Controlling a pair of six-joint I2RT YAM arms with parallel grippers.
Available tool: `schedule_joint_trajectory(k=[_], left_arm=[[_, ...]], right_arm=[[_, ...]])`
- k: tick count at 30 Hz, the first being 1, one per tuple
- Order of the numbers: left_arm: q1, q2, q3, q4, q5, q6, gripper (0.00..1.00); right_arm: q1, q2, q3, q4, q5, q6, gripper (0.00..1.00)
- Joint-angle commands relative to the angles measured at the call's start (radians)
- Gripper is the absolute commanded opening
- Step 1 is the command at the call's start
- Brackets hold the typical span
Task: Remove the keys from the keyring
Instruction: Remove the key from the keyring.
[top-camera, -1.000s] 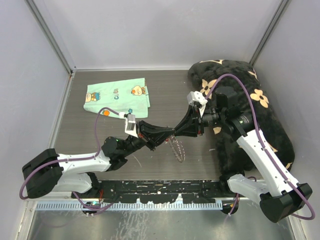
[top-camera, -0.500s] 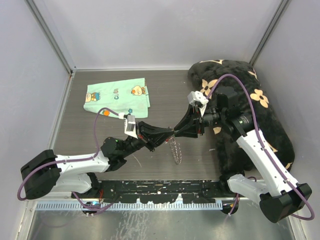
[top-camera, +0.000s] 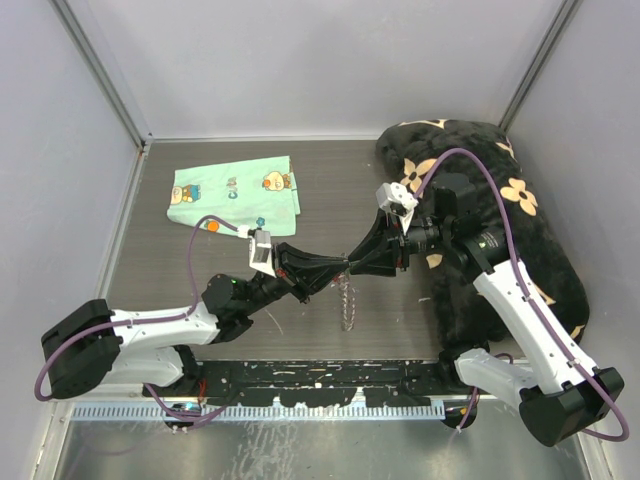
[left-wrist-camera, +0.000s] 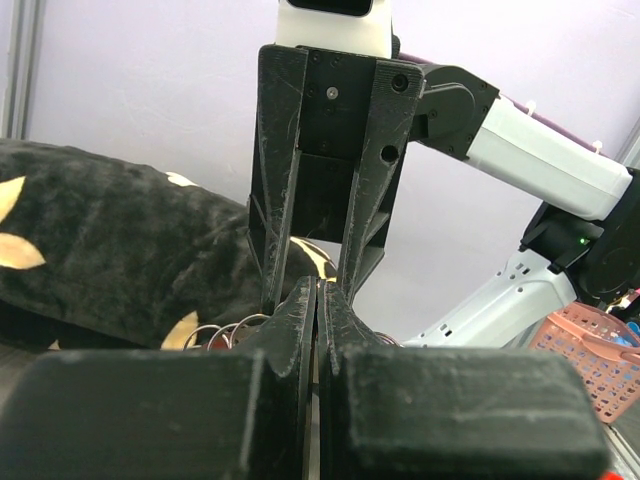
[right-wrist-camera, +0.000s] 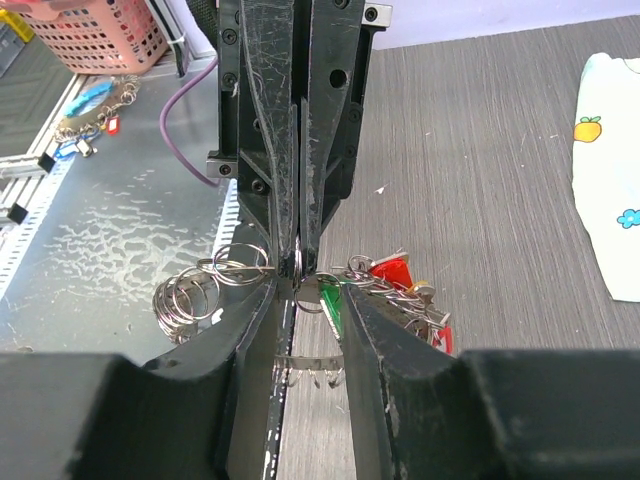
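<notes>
The right claw (right-wrist-camera: 308, 303) is easing its fingers apart, seemingly letting go, while the left claw (right-wrist-camera: 298, 262) is staying pinched on the keyring (top-camera: 347, 302), which is dangling just beneath both tips. The keys (right-wrist-camera: 392, 272) are still hanging on it.

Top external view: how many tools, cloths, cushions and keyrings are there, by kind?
tools: 2 (left tool, right tool)
mint-green cloth: 1
black cushion: 1
keyring: 1
total: 5
</notes>
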Motion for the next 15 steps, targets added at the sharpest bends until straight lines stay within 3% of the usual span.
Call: schedule_joint_trajectory(k=[1,15], left_arm=[[-0.002,-0.033,0.009,0.078,-0.024,0.013,0.00],[-0.006,-0.034,0.010,0.079,-0.039,0.016,0.00]], right_arm=[[-0.002,-0.021,0.016,0.029,-0.032,0.012,0.37],[-0.002,-0.023,-0.001,0.066,0.007,0.048,0.14]])
